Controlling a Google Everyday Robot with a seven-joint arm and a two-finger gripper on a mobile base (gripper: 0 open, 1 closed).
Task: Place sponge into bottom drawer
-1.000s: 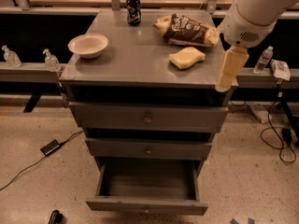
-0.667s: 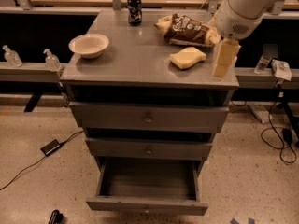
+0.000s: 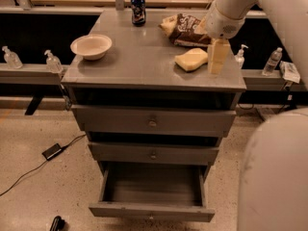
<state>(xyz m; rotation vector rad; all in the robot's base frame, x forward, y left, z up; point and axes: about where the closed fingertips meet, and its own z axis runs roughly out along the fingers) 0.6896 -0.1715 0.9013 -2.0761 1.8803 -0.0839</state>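
Speckled floor surrounds the grey cabinet (image 3: 144, 71) in front of you. Its bottom drawer (image 3: 151, 190) stands pulled out toward you, and the two above it are pushed in. Your arm (image 3: 231, 8) reaches in from the far right. On the cabinet top you have a bowl (image 3: 91, 46) at the left and a snack bag (image 3: 185, 30) far right. The sponge (image 3: 191, 59) lies nearer than the bag, just left of your gripper (image 3: 216, 69), which points down over the top's right side. Whether the two touch, or whether the gripper is parted or closed, you cannot tell. A can (image 3: 138, 9) stands at the far edge.
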